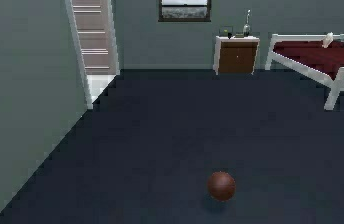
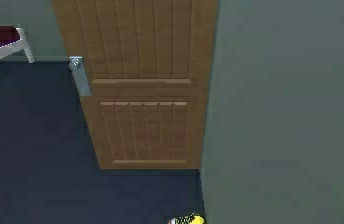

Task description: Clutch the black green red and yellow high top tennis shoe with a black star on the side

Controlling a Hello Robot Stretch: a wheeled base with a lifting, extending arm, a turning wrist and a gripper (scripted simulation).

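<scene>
A small yellow-and-black thing (image 2: 185, 220), possibly the shoe, is seen near the wooden door (image 2: 140, 85); it could be overrun by a careless turn. The tool's state cannot be told.

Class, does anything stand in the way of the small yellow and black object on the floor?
A grey wall rises just right of the small yellow and black object; a brown wooden door stands beyond. Dark floor left of it is bare.
</scene>
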